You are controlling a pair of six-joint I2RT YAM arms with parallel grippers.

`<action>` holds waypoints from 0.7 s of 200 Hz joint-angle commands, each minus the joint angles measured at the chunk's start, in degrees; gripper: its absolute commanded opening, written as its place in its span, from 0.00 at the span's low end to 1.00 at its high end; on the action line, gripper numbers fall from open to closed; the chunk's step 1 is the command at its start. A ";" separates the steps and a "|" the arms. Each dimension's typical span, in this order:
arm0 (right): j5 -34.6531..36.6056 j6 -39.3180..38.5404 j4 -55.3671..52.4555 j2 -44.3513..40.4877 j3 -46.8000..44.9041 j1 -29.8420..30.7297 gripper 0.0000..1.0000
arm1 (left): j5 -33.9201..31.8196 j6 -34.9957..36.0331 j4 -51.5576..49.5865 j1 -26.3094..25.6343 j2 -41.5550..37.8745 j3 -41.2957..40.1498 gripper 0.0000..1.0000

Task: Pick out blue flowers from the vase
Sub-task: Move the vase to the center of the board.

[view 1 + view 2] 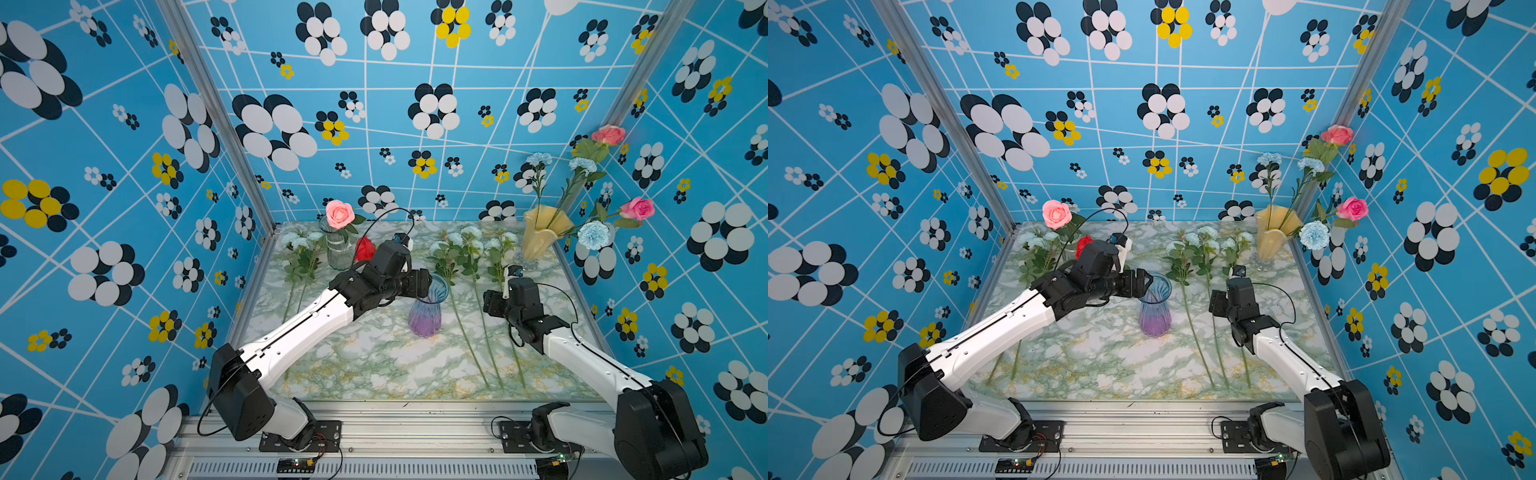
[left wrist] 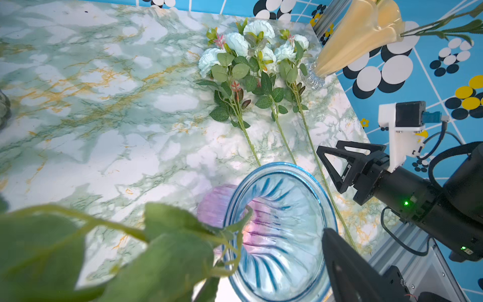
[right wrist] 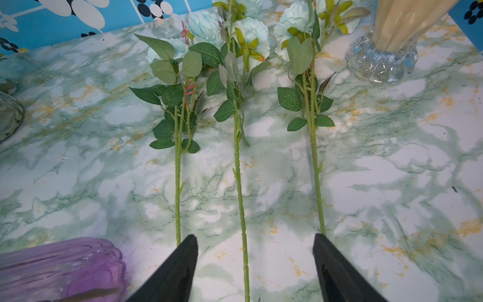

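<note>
Currently blue flowers (image 1: 471, 232) lie on green-marbled tabletop (image 1: 374, 365) inside blue floral-patterned walls (image 1: 124, 166); more stand in yellow vase (image 1: 540, 232). Right gripper (image 3: 254, 236) is partly open, empty; left gripper (image 1: 1140, 282) sits at ribbed vase (image 1: 1154, 320) rim, grip unclear.

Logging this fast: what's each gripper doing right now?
Left gripper: looks open, nothing clearly held.
Right gripper: open, empty.

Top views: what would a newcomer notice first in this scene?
A yellow vase in the far right corner holds pink roses and blue flowers. Three long-stemmed blue flowers lie side by side on the marble table, right of a blue-and-purple vase with the left gripper at its rim.
</note>
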 commanded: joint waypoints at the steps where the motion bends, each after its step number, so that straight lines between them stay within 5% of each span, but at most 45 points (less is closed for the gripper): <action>1: 0.16 0.66 0.01 0.74 1.19 0.44 0.73 | 1.54 4.89 -8.32 0.29 2.43 5.18 0.87; 60: 0.05 0.61 -0.29 1.37 1.64 0.48 0.73 | 0.37 11.31 -20.60 0.31 9.85 14.64 0.86; 140: 0.04 0.59 -0.26 1.46 1.66 0.48 0.73 | 2.13 13.40 -25.24 -1.46 15.47 20.07 0.64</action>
